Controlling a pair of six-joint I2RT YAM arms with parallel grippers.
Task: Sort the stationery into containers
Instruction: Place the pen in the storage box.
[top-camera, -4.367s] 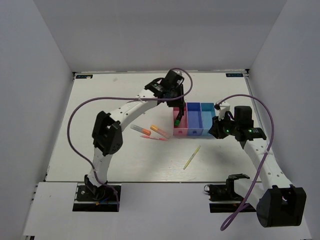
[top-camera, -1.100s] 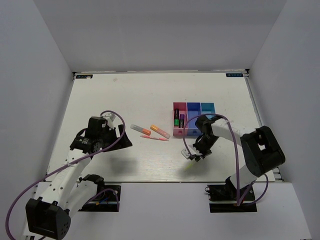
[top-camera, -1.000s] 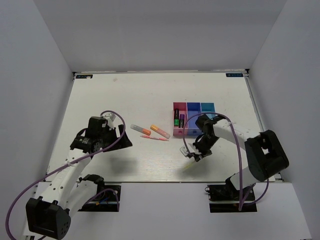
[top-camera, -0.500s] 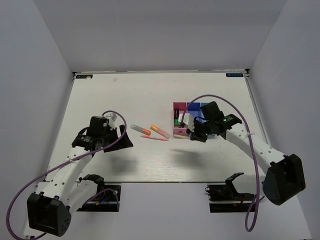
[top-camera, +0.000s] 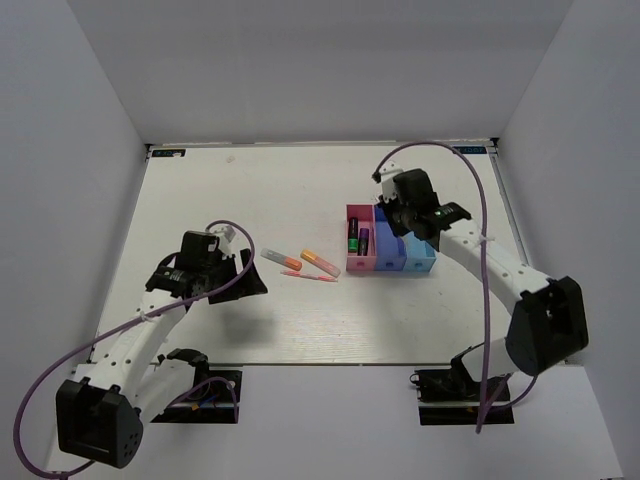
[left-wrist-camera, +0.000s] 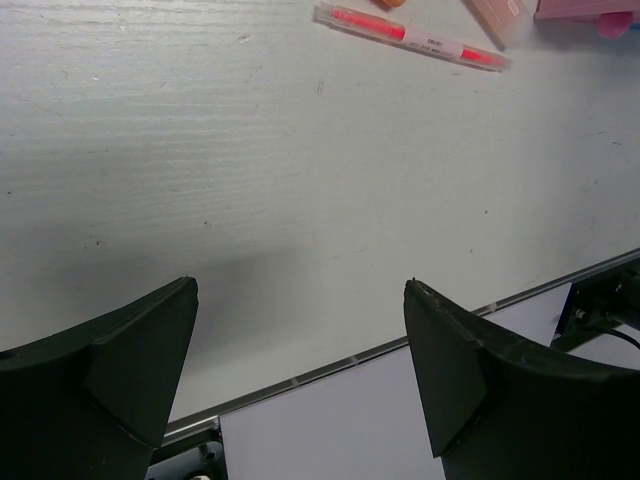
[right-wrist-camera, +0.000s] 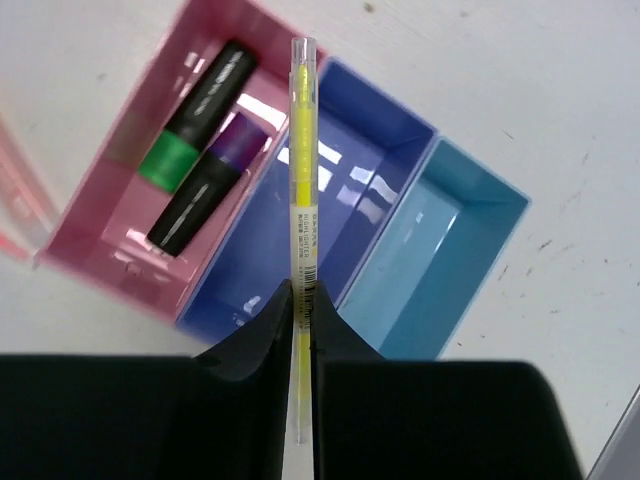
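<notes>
Misplacement is the likely failure: from the wrist view the long pale-yellow pen (right-wrist-camera: 300, 150) lines up across the wall shared by the pink bin (right-wrist-camera: 90, 240) and blue bin (right-wrist-camera: 370, 140), so releasing here might leave it propped on a rim. Well left of the containers (top-camera: 405, 264), the left gripper (left-wrist-camera: 300, 290) hangs spread and empty. Above them, the right gripper (right-wrist-camera: 300, 295) pinches the pen near its middle, with the shaft pointing straight out from its fingertips.

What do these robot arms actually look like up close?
Both the left arm and right arm are slim white tubes joined by chunky black joints. A purple cable loops along each. The fingers are black and wedge-shaped.
</notes>
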